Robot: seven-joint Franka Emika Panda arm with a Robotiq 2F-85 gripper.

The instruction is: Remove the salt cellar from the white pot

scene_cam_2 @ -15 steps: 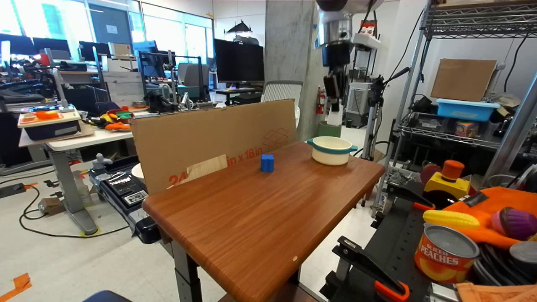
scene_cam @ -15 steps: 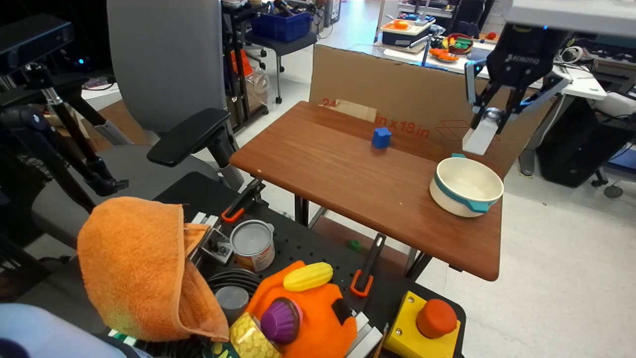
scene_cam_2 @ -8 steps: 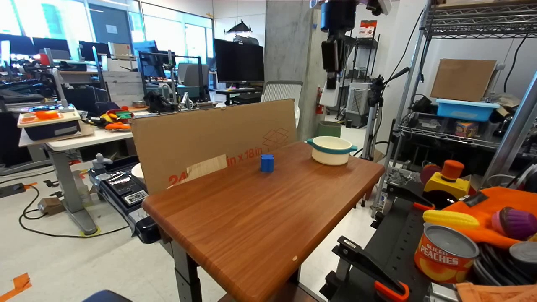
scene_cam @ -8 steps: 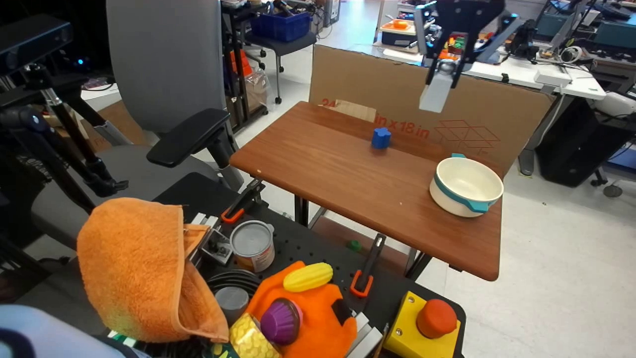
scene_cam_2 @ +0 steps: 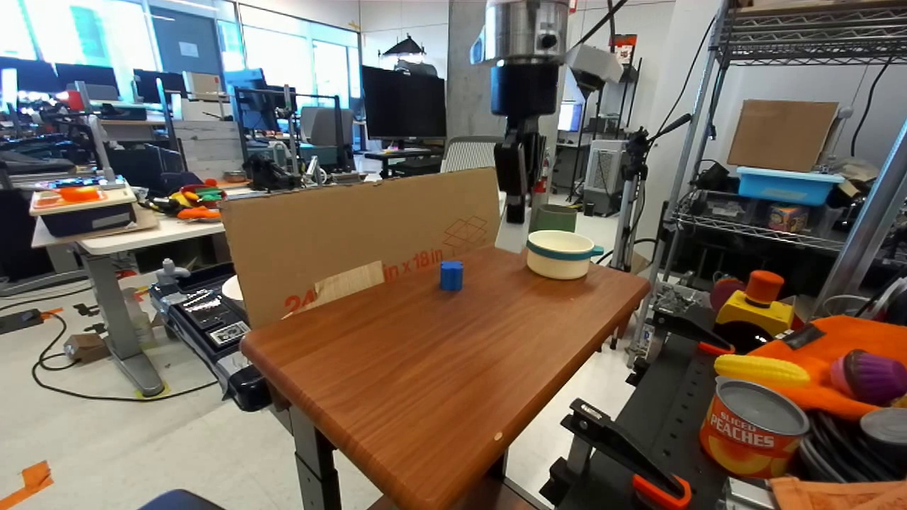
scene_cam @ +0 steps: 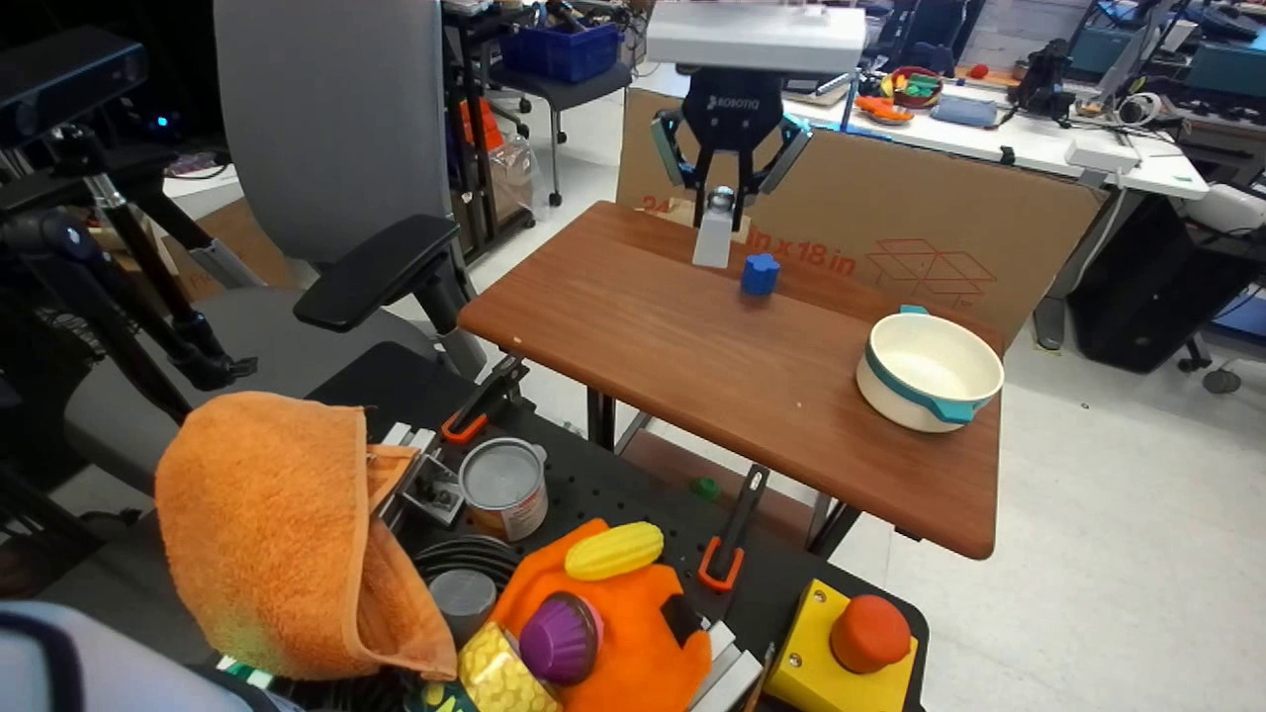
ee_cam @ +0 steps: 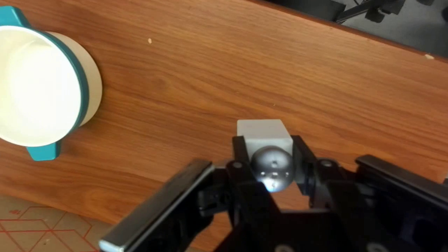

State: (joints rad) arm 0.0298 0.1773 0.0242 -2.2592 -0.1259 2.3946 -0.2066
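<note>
The salt cellar has a pale whitish-grey block body [ee_cam: 262, 128] and a round silver top. My gripper [ee_cam: 268, 143] is shut on it, one finger on each side, with the silver top toward the palm. In both exterior views the salt cellar [scene_cam: 712, 245] [scene_cam_2: 511, 237] hangs below my gripper [scene_cam: 720, 210] [scene_cam_2: 517, 211], over the wooden table and apart from the pot. The white pot [scene_cam: 890, 398] [scene_cam_2: 556, 268] has a teal band and handles and stands at one end of the table. In the wrist view the pot [ee_cam: 93, 85] is at the left edge, and its visible interior is bare.
A small blue object [scene_cam: 760, 275] [scene_cam_2: 451, 276] stands on the wooden table [scene_cam: 692, 336] near the cardboard sheet [scene_cam: 890, 227] [scene_cam_2: 354, 219] along the back edge. A black cart with a can [scene_cam: 502, 487], a yellow corn piece [scene_cam: 613, 550] and a red button box [scene_cam: 841, 648] stands alongside.
My gripper has carried the salt cellar from above the pot, first up, then down over the table toward the blue object's side. The pot and blue object have not moved.
</note>
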